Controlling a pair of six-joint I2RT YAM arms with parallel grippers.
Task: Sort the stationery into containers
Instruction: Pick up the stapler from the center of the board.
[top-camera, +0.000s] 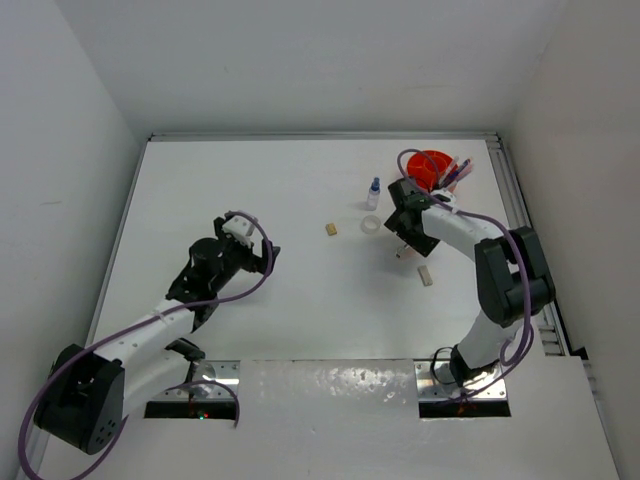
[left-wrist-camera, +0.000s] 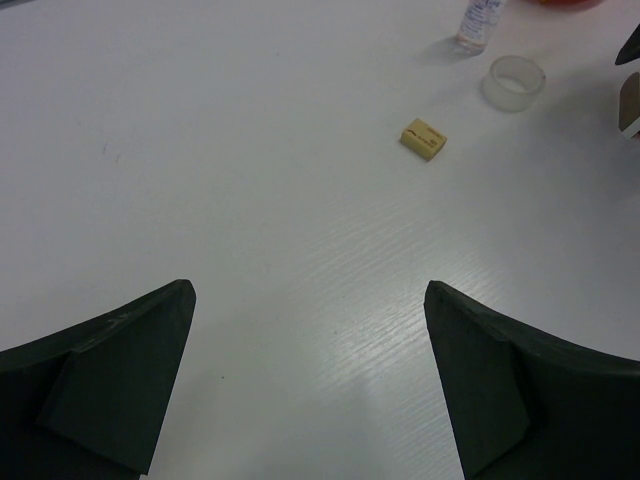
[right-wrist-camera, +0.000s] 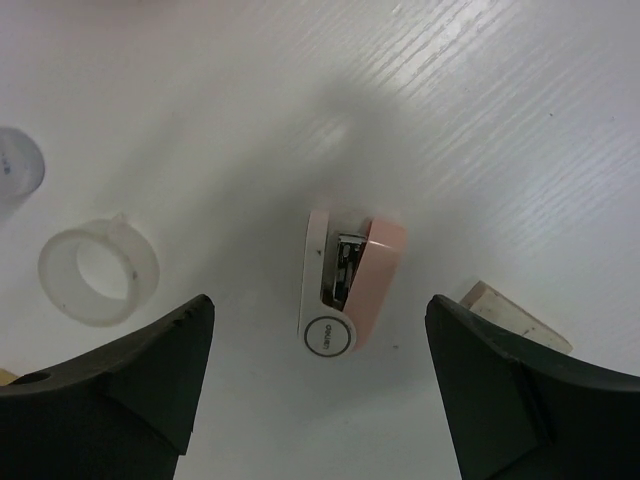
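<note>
My right gripper (right-wrist-camera: 318, 305) is open and hangs over a small pink and white stapler (right-wrist-camera: 350, 290) lying flat on the table, which its fingers do not touch. A clear tape ring (right-wrist-camera: 98, 272) lies to its left, a blue-capped clear bottle (top-camera: 374, 193) beyond that, and a white eraser (right-wrist-camera: 515, 318) to its right. A tan eraser (left-wrist-camera: 423, 138) lies farther left. The round orange tub (top-camera: 432, 168) at the back right holds several pens. My left gripper (left-wrist-camera: 310, 290) is open over bare table, nothing between its fingers.
The white table (top-camera: 300, 190) is walled on three sides. A raised rail (top-camera: 515, 200) runs along the right edge, just beyond the tub. The right arm (top-camera: 505, 270) arches over the table's right side, with cables looping from both wrists.
</note>
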